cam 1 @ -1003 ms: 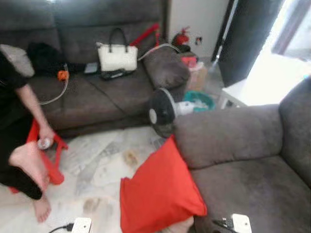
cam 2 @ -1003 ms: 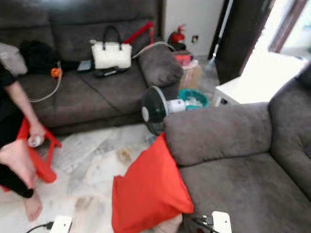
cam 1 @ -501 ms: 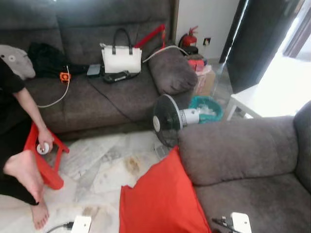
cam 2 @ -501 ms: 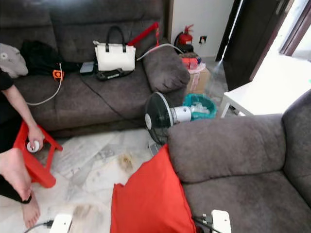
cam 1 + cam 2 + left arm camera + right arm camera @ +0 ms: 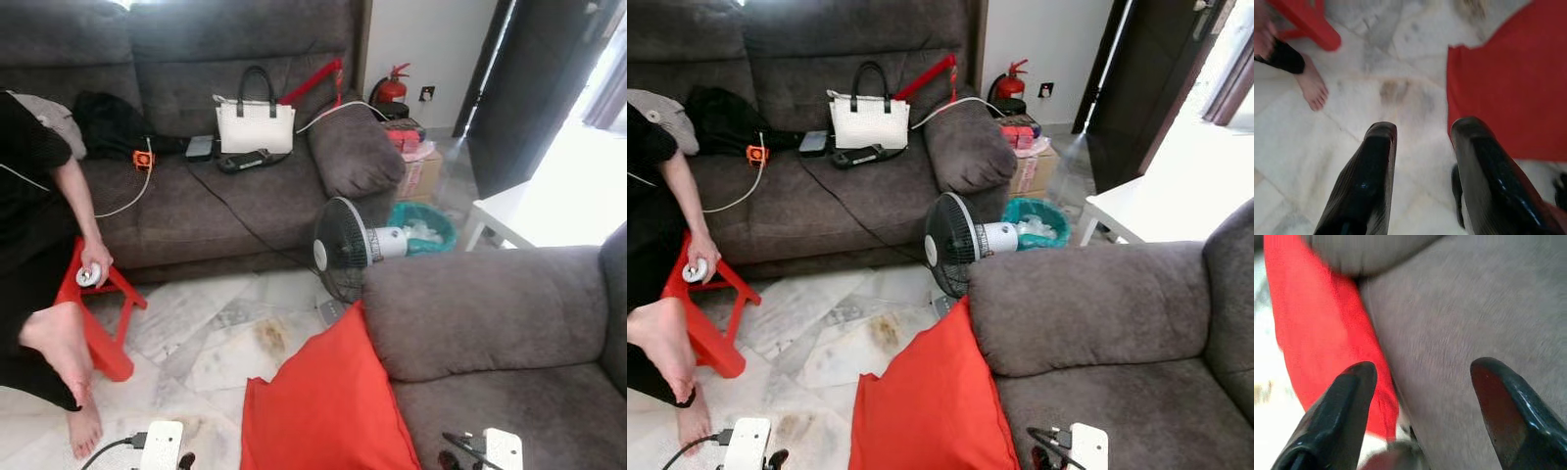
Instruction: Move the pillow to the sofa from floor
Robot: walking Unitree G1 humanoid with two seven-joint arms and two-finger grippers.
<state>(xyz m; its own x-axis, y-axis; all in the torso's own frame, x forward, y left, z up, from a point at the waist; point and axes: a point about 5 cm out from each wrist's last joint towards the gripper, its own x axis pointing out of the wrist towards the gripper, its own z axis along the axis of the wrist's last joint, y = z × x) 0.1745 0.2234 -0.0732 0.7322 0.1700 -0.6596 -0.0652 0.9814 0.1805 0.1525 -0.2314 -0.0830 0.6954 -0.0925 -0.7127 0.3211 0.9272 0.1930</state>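
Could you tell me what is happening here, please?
The robot faces a red pillow that stands on the tiled floor, leaning against the arm of the grey sofa. Nothing holds it yet. The left gripper is open above the floor beside the pillow; the right gripper is open over the sofa seat at the pillow's edge. A person sits nearby on a red stool in front of the other sofa.

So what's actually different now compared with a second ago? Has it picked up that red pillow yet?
Not yet. Mostly the robot's head camera has moved: the whole picture shifted and sharpened, so the room itself did not move. The square red fabric pillow leans against the near grey sofa as before. The left gripper and right gripper are both open, holding nothing. The seated person's hand rests on the red plastic stool.
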